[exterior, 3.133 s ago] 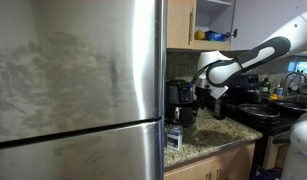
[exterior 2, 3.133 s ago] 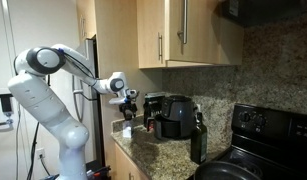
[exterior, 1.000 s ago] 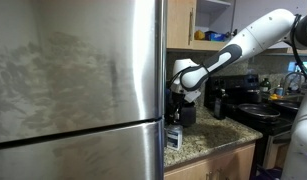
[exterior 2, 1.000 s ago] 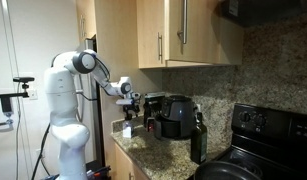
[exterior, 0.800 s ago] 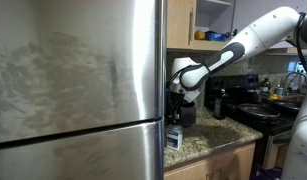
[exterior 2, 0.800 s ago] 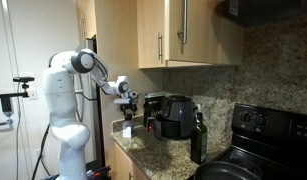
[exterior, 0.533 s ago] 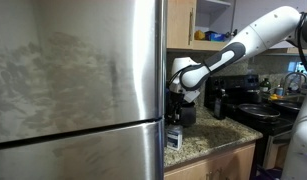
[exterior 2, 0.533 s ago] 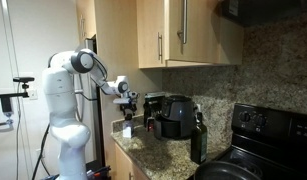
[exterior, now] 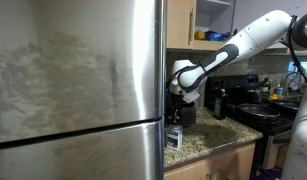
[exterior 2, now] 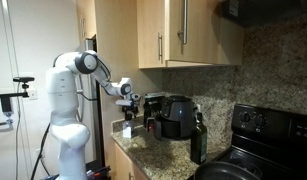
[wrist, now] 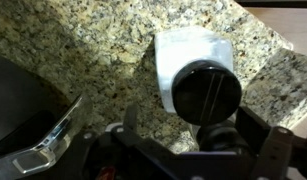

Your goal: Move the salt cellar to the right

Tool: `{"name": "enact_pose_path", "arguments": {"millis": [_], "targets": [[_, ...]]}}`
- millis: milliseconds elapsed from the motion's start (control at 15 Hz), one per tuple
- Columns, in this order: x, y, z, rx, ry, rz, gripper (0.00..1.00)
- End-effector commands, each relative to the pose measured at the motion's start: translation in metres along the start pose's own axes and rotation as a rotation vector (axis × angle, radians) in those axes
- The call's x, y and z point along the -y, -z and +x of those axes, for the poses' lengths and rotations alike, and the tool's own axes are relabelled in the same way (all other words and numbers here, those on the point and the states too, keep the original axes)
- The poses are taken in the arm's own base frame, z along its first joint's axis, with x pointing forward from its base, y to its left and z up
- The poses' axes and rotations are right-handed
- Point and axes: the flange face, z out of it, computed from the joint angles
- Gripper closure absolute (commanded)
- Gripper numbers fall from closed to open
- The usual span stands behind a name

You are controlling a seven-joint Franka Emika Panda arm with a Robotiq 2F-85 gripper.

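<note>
The salt cellar (wrist: 191,62) is a small white boxy container with a round black top (wrist: 206,92), standing on the speckled granite counter (wrist: 83,50). In both exterior views it stands at the counter's front corner (exterior: 173,137) (exterior 2: 127,129), and a bluish mark on its front shows in the one beside the fridge. My gripper (wrist: 193,125) hangs just above it, jaws open with one finger on each side of the black top, holding nothing. It also shows in both exterior views (exterior: 183,99) (exterior 2: 131,106).
Black countertop appliances (exterior 2: 173,115) stand close behind the cellar, and the base of one shows in the wrist view (wrist: 28,115). A dark bottle (exterior 2: 198,140) and a stove (exterior 2: 263,135) lie further along. The steel fridge (exterior: 78,90) borders the counter's end.
Since 3 s ago the arm has swung over to the salt cellar and come down above it. Over the last second it has kept moving slowly.
</note>
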Motion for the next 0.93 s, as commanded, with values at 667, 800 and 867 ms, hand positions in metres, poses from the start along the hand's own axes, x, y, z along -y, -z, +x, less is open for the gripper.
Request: {"name": "enact_pose_path", "arguments": {"millis": [667,800,867], "targets": [[0.0018,-0.0214,-0.0028,0.084,0.046,0.053,0.47],[0.0008,-0.0194,-0.0024,0.080,0.043,0.040,0.62],[-0.0003,-0.0194,-0.0028,0.075,0.040,0.026,0.63]]}}
